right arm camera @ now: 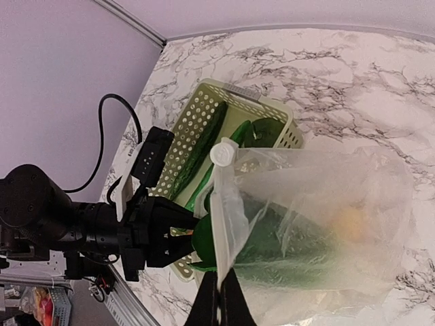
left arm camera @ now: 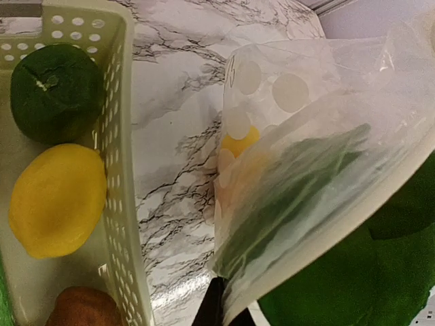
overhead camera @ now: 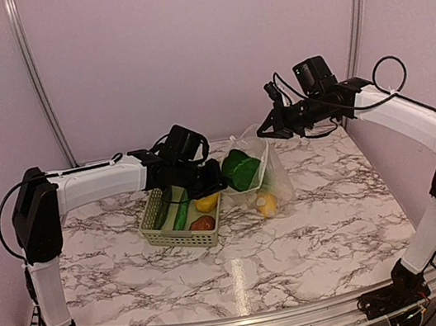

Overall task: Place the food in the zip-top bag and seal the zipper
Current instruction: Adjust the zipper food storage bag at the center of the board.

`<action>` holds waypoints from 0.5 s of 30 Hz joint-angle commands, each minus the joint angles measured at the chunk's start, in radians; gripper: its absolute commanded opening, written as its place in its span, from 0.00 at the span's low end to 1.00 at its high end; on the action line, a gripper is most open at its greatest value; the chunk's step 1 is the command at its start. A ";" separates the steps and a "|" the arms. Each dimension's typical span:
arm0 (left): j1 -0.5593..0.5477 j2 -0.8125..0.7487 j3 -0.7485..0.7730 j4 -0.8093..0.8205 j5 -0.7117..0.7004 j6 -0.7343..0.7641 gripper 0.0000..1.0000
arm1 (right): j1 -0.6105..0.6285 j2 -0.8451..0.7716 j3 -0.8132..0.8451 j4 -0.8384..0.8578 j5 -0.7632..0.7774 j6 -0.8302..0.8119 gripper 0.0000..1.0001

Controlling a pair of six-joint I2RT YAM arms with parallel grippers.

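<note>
The zip-top bag [overhead camera: 275,177], clear with white dots, hangs above the marble, its mouth toward the basket. My right gripper [overhead camera: 267,131] is shut on the mouth's upper edge [right arm camera: 224,217]; a white round tab [right arm camera: 223,151] sits at the top of the zipper strip. My left gripper [overhead camera: 208,180] is pinched on the mouth's near edge [left arm camera: 234,299], beside a dark green vegetable [overhead camera: 241,167] lodged in the opening. A yellow fruit [overhead camera: 265,203] lies inside the bag. More food sits in the basket: long green pieces [overhead camera: 180,211], a yellow fruit [left arm camera: 58,200], a brown piece [overhead camera: 202,223].
The pale green lattice basket [overhead camera: 163,235] stands left of the bag, its wall [left arm camera: 115,170] close to my left gripper. Bare marble table [overhead camera: 299,250] lies in front. Pink walls close in at the back and both sides.
</note>
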 commanded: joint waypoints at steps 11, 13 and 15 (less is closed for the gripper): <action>-0.049 0.101 0.402 0.085 0.008 -0.039 0.00 | 0.000 0.152 0.362 -0.456 0.470 -0.080 0.03; -0.057 0.112 0.419 0.079 -0.007 -0.041 0.00 | 0.000 0.168 0.405 -0.510 0.584 -0.092 0.00; -0.060 0.129 0.426 0.076 -0.014 -0.060 0.00 | 0.000 0.195 0.445 -0.568 0.663 -0.103 0.00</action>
